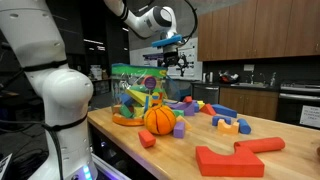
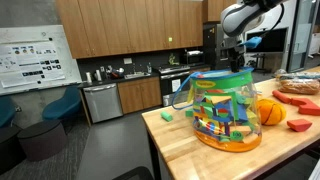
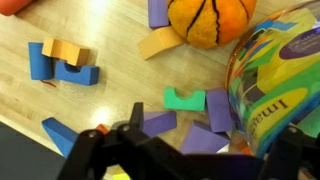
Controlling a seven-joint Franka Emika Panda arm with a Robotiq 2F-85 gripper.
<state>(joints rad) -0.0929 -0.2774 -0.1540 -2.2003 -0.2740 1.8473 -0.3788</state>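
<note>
My gripper hangs open well above the wooden table, with nothing between its fingers. In the wrist view the gripper fills the bottom edge, jaws spread wide. Directly under it lie purple blocks and a green arch block. A clear plastic tub of coloured blocks stands just to the right of them. An orange ball with black lines rests beside the tub. In both exterior views the gripper is above and behind the tub.
Blue blocks topped by an orange one, a yellow arch and a blue wedge lie scattered nearby. Large red blocks sit near the table's front edge. A small green block lies by the table corner. Kitchen cabinets stand behind.
</note>
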